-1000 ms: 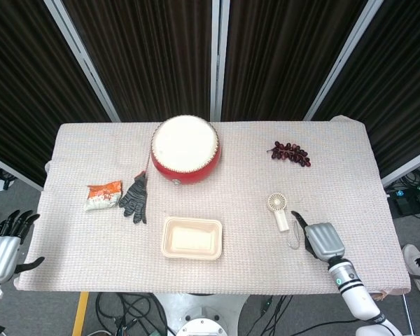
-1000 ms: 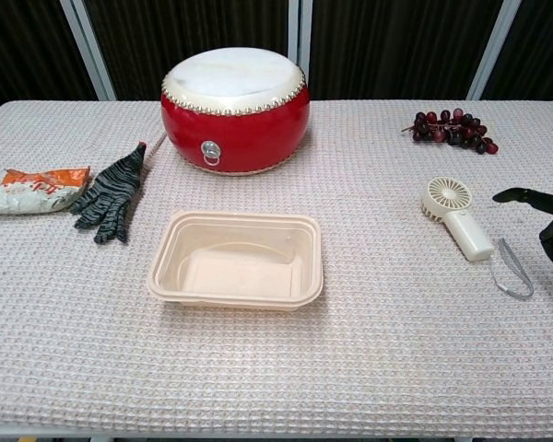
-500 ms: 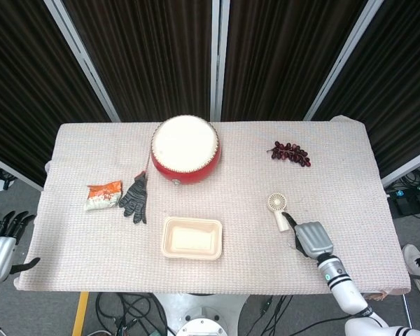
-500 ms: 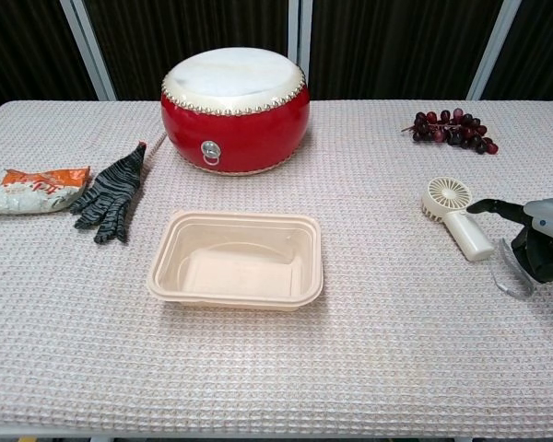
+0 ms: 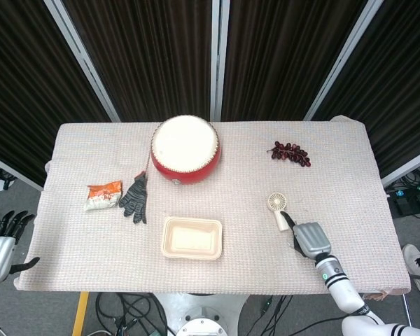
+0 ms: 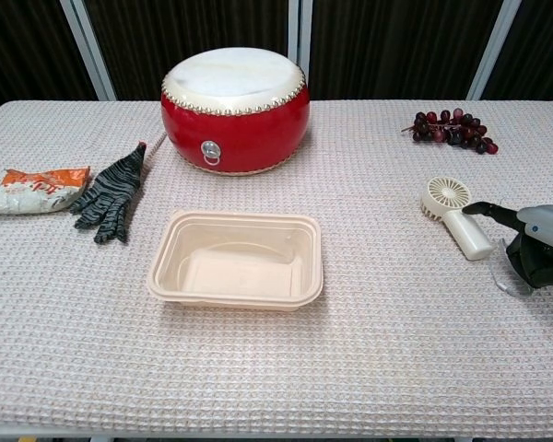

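Observation:
A small cream hand-held fan (image 5: 278, 207) lies on the right side of the table, handle toward the front edge. My right hand (image 5: 310, 240) rests just right of the handle, lying over the fan's strap. In the chest view its dark thumb reaches toward the fan (image 6: 454, 214) handle while the right hand (image 6: 535, 244) holds nothing that I can see. My left hand (image 5: 1, 241) hangs off the table's front left corner with fingers spread and empty.
A beige plastic tray (image 5: 191, 220) sits front centre, a red drum (image 5: 185, 148) behind it. A striped glove (image 5: 135, 198) and an orange snack packet (image 5: 103, 196) lie at the left. Dark grapes (image 5: 290, 152) lie at the back right.
My right hand has slid left toward the fan and now covers its strap. The left hand has stayed where it was, off the table's corner.

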### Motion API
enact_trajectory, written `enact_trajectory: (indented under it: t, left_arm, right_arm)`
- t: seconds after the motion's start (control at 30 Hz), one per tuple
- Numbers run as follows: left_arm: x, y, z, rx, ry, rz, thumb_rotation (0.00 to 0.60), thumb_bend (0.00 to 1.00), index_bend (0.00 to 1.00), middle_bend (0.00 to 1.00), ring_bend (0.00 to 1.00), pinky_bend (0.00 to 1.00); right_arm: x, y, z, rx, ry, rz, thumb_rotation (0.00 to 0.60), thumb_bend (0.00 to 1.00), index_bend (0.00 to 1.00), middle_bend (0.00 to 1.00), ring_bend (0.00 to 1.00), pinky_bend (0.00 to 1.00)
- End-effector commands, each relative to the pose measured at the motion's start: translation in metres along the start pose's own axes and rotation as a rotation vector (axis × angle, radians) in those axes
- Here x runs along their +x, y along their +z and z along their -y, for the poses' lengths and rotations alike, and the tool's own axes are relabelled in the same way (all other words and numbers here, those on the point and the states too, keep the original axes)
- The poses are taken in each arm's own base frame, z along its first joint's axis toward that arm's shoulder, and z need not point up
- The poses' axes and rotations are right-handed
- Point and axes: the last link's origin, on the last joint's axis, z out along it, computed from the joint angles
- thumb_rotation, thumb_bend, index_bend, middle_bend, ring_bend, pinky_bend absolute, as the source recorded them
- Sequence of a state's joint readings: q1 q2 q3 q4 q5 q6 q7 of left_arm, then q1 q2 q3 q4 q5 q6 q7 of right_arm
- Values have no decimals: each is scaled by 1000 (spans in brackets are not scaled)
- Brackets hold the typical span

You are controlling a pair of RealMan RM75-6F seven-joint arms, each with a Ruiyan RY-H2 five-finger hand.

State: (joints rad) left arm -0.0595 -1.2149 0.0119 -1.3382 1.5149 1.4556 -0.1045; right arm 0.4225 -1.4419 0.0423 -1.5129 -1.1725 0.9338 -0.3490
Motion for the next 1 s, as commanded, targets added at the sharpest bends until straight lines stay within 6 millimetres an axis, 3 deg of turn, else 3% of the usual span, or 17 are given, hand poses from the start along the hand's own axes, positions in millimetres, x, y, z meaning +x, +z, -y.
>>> enact_trajectory:
  t: [0.03, 0.37, 0.77, 1.0]
  left_arm:
    - [0, 0, 0, 0, 0, 2, 600, 0, 135, 99, 0, 160]
    - [0, 0, -1, -2, 2, 0, 600, 0, 136, 99, 0, 160]
    - [1, 0, -3, -8, 1, -5, 600, 0, 135, 99, 0, 160]
    - [3, 1, -8, -22, 3, -8, 600, 0, 135, 99, 0, 160]
  right_arm:
    - [-2, 1, -1, -2, 15, 18, 600, 1000, 0, 859, 793, 782]
    - [-6, 3, -4, 3, 84, 69, 600, 1000, 0, 858, 793, 782]
    - [34, -18, -6, 40, 102, -143, 600, 1000, 0, 856, 792, 782]
    - [54, -48, -25, 7, 92, -255, 600, 1000, 0, 856, 792, 781]
